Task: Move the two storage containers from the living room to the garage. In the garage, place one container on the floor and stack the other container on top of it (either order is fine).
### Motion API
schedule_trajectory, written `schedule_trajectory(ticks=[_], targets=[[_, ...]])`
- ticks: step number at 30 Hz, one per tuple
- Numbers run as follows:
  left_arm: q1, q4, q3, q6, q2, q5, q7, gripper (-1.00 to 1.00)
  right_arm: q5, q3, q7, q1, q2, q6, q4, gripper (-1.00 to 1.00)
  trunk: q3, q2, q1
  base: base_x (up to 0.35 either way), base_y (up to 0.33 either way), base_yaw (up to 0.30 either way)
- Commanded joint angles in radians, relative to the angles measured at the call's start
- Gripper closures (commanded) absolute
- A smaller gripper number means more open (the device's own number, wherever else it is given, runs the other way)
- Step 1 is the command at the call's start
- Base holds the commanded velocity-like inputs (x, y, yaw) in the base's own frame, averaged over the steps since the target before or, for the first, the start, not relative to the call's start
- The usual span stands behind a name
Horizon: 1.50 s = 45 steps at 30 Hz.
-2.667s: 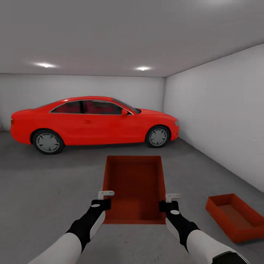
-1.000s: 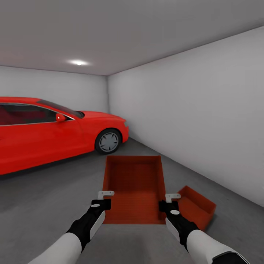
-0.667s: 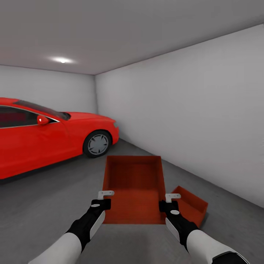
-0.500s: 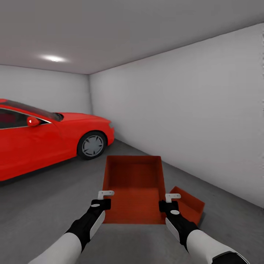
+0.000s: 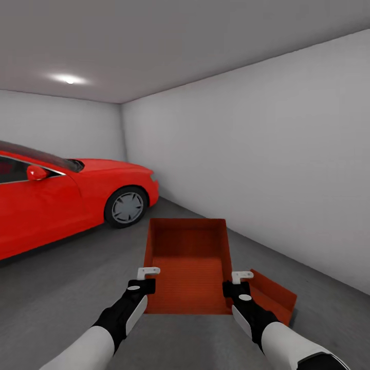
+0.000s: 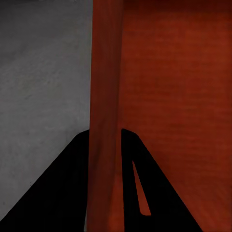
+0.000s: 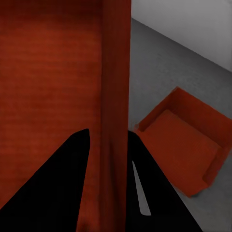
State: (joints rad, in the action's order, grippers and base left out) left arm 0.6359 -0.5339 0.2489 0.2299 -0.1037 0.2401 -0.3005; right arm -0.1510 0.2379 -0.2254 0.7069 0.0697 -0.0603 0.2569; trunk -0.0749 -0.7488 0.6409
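In the garage, the robot holds 1 storage container (image 5: 187, 267), an orange-red lidless bin, out in front of its trunk and above the dark grey floor (image 5: 61, 288). The left gripper (image 5: 145, 278) pinches the bin's left wall, and the left wrist view shows that wall running between its 2 dark fingers (image 6: 63, 193). The right gripper (image 5: 235, 284) pinches the right wall the same way, with the wall between its fingers (image 7: 58, 188). The second container (image 5: 275, 299) rests on the floor just beyond the right gripper, near the pale grey wall (image 5: 267, 164), partly hidden by the held bin. A red car (image 5: 56, 200) stands at the left, well apart from both bins.
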Motion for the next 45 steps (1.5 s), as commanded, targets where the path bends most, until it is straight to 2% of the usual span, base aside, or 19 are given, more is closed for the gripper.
schedule_trajectory(ticks=[1,22,45], targets=[[0.002,-0.009,-0.013,-0.052,0.0,0.047,-0.016,1.0,-0.015,-0.014,-0.002,0.0,0.013,-0.007,-0.002,1.0,-0.002,-0.001,0.001,0.322,0.119,0.0],[0.001,-0.008,-0.013,-0.052,0.0,0.048,-0.015,1.0,-0.015,-0.014,-0.002,0.0,0.014,-0.009,-0.002,1.0,-0.002,-0.001,0.001,0.322,0.046,-0.008],[0.001,-0.011,-0.011,-0.054,0.001,0.047,-0.016,1.0,-0.015,-0.014,-0.002,0.0,0.013,-0.007,-0.002,1.0,-0.002,-0.001,0.001,0.323,0.0,-0.237]])
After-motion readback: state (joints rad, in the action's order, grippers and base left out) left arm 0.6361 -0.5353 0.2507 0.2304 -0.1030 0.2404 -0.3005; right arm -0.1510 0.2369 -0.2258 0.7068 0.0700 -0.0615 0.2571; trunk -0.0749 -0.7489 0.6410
